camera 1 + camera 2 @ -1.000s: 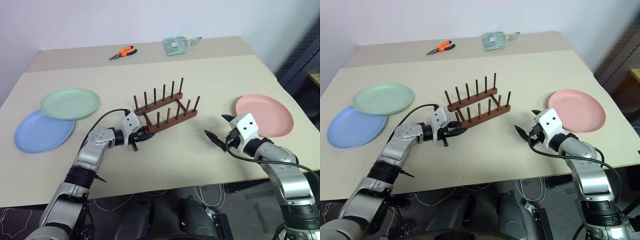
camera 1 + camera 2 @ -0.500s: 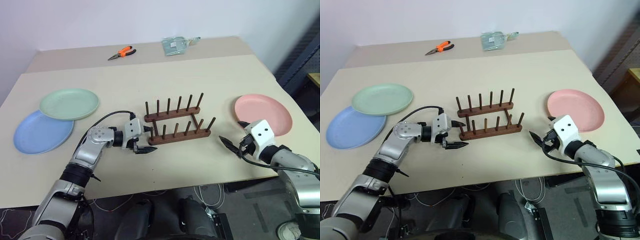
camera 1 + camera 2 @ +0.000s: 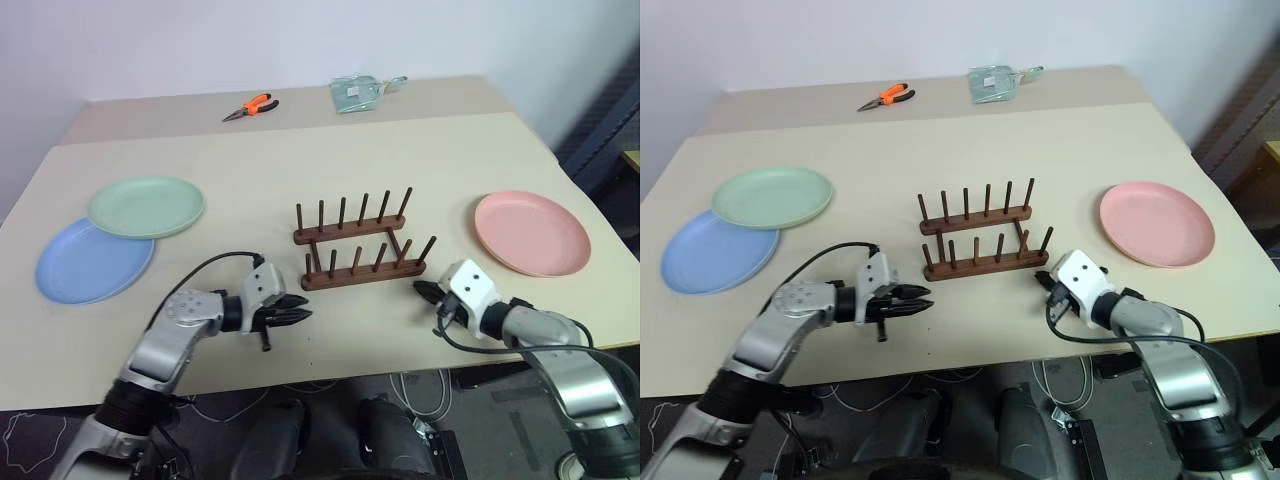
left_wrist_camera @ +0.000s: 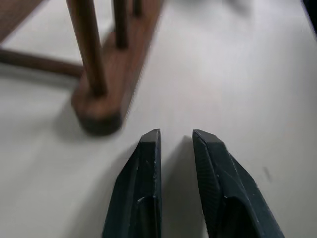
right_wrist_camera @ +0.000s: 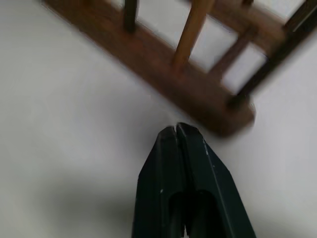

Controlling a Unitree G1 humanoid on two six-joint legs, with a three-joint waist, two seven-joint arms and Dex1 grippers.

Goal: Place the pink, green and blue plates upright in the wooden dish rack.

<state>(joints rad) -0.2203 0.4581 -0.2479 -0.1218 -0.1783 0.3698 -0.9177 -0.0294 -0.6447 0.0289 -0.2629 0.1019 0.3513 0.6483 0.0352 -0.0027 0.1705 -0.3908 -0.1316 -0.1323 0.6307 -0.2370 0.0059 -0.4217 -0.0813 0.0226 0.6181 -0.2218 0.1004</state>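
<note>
Matte beige table (image 3: pixel 420 160) (pegged wooden dish rack (image 3: pixel 358 247)).

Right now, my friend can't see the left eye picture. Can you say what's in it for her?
An empty wooden dish rack sits mid-table between the left gripper and right gripper. The green plate overlaps the blue plate at left; the pink plate lies flat at right.

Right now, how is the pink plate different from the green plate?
The pink plate lies on the robot's right side of the wooden dish rack; the green plate lies on its left. The pink plate sits alone, flat on the table; the green plate rests partly on the blue plate. Both are round, look about the same size, and neither stands in the rack yet.
</note>
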